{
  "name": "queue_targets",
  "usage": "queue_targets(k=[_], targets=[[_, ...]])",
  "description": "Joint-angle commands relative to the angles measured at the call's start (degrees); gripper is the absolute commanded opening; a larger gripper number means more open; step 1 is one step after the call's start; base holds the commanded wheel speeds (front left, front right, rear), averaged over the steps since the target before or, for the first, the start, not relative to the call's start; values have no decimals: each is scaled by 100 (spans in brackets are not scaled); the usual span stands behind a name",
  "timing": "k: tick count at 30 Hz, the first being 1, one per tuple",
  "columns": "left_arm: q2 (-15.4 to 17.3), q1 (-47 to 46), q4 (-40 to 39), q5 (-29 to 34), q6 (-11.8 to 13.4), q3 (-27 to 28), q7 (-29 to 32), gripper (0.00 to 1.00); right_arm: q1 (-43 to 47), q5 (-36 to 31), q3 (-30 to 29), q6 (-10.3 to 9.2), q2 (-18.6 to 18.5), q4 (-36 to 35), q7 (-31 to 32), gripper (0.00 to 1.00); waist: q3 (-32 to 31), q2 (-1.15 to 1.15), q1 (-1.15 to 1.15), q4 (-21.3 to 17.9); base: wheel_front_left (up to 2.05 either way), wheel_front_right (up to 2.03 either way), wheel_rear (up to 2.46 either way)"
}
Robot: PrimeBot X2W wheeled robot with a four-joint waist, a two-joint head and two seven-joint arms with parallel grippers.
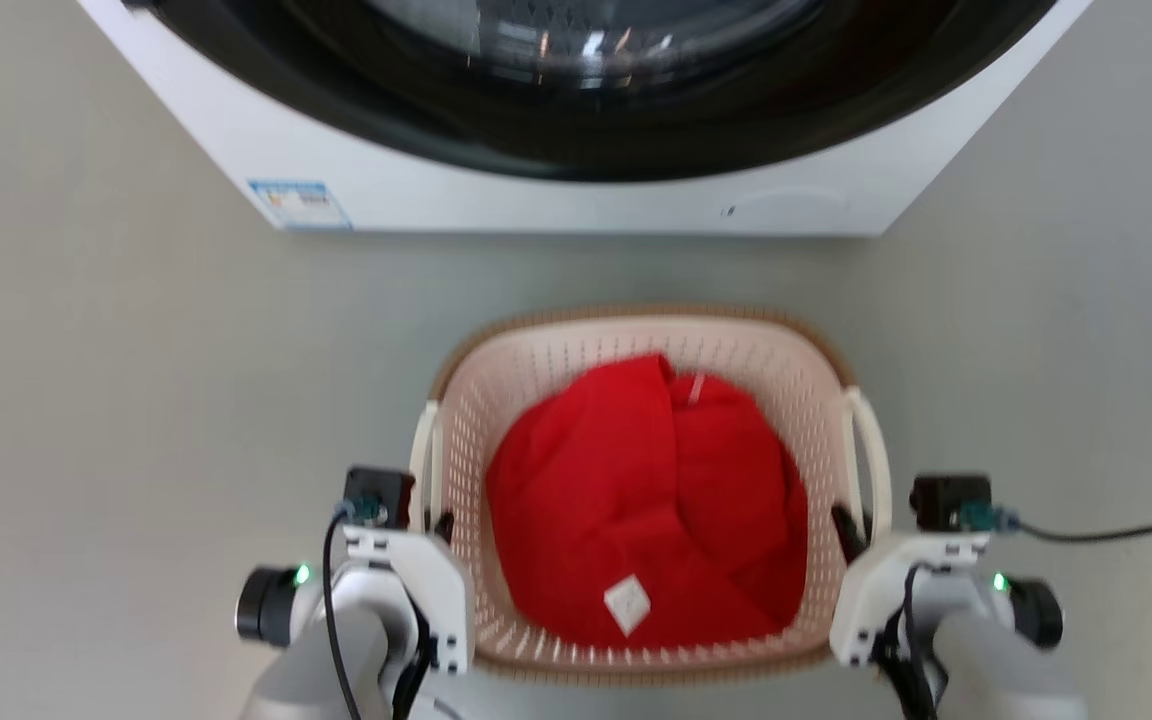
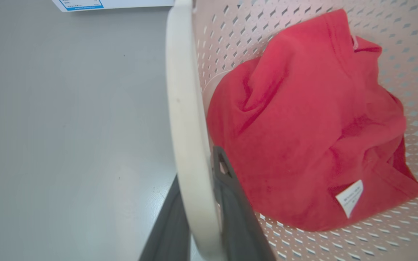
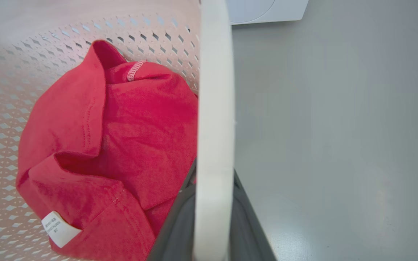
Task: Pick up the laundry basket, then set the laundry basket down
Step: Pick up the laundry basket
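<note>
The left gripper (image 1: 433, 522) and right gripper (image 1: 851, 525) each pinch a white side handle (image 1: 423, 450) of the pale pink-cream perforated plastic laundry basket (image 1: 636, 345) between them. I cannot tell whether it is off the grey floor (image 1: 136, 400). Both arms should move level and together, so the crumpled red garment (image 1: 636, 510) does not spill. Beyond, the white washing machine (image 1: 576, 200) stands near enough to bump.
</note>
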Motion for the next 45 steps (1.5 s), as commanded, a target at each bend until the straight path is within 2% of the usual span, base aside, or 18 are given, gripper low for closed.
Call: queue_targets(k=[1, 10, 21, 34, 45], targets=[[112, 156, -5, -10, -101, 24, -20, 0, 213, 70, 187, 47, 44, -54, -18, 0, -398, 0, 0, -142, 0, 0, 0], [112, 966, 89, -297, -126, -340, 165, 0, 1001, 913, 869, 47, 44, -17, 148, 0, -1507, 0, 0, -286, 0, 0, 0], [112, 1609, -144, -625, -11, -783, 366, 0, 1534, 1397, 1370, 47, 44, 145, 224, 0, -2304, 0, 0, -211, 0, 0, 0], [112, 1770, -235, -820, -35, -1282, 589, 0, 1628, 1811, 1848, 47, 44, 165, 372, 0, -2680, 0, 0, -243, 0, 0, 0], [112, 1684, -277, -964, -19, -1532, 625, 0, 1464, 2041, 2109, 47, 44, 224, 356, 0, -2760, 0, 0, -383, 0, 0, 0]])
